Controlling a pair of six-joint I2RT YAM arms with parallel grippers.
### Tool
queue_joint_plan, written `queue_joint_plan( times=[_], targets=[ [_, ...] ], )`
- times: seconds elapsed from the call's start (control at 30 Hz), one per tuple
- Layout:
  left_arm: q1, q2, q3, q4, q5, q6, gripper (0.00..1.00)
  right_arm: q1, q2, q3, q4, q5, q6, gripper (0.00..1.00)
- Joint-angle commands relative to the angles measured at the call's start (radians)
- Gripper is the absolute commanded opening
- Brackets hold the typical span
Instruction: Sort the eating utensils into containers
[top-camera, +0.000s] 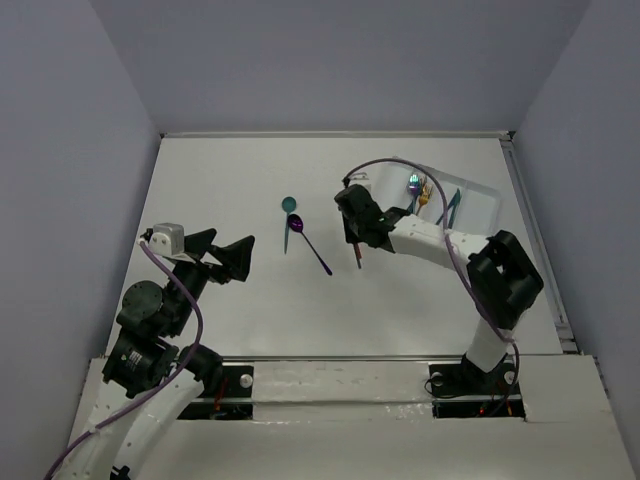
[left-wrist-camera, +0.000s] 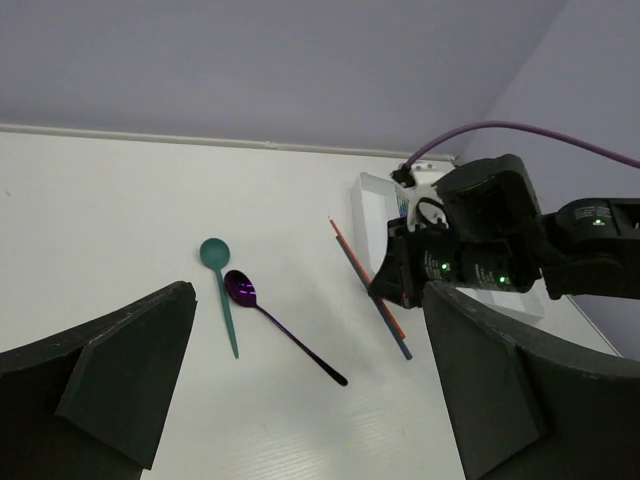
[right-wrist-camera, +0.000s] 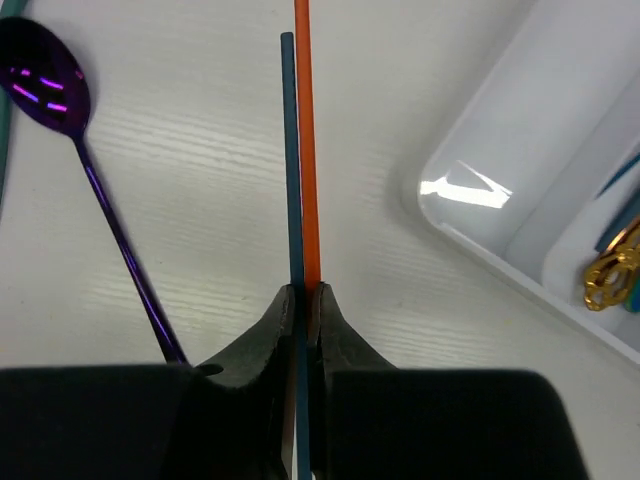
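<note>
Right gripper (right-wrist-camera: 303, 295) clamped on a slim blue rod-like utensil (right-wrist-camera: 289, 150) and a slim orange rod-like utensil (right-wrist-camera: 306, 140) together; shiny purple metal spoon (right-wrist-camera: 110, 215) near its left; white divided plastic tray (right-wrist-camera: 520, 120) near its right; left gripper (top-camera: 225, 250) agape, empty, well apart.

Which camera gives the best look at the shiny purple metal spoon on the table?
Left wrist: the shiny purple metal spoon shows whole. Top external shows it tiny; right wrist cuts off its handle end.
</note>
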Motion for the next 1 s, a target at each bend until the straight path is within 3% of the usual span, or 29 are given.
queue_joint_plan(
  times=[0.0, 0.17, 0.33, 0.4, 0.6, 0.7, 0.97],
  targets=[
    [0.004, -0.013, 0.023, 0.053, 0.016, 0.007, 0.99, -0.095, -0.142, -0.081, 0.102, -0.011, 0.065, 0.00],
    [-0.014, -0.028, 0.022, 0.053, 0.019, 0.007, 0.99, -0.329, -0.306, -0.196, 0.153, -0.060, 0.090, 0.00],
    [-0.026, -0.055, 0.023, 0.049, 0.009, 0.007, 0.99, -0.520, -0.375, -0.250, 0.130, -0.034, 0.086, 0.00],
    [-0.040, -0.061, 0.023, 0.047, 0.006, 0.007, 0.99, -0.587, -0.395, -0.267, 0.145, -0.093, 0.086, 0.00],
    [-0.063, -0.071, 0.025, 0.041, -0.003, 0.008, 0.99, -0.587, -0.423, -0.324, 0.190, -0.282, 0.068, 0.00],
    [-0.072, -0.068, 0.026, 0.043, -0.006, 0.008, 0.99, -0.505, -0.412, -0.336, 0.191, -0.331, 0.062, 0.01],
    [-0.072, -0.048, 0.025, 0.043, -0.012, 0.008, 0.99, -0.082, -0.233, -0.171, 0.013, -0.290, 0.016, 0.09]
  ],
)
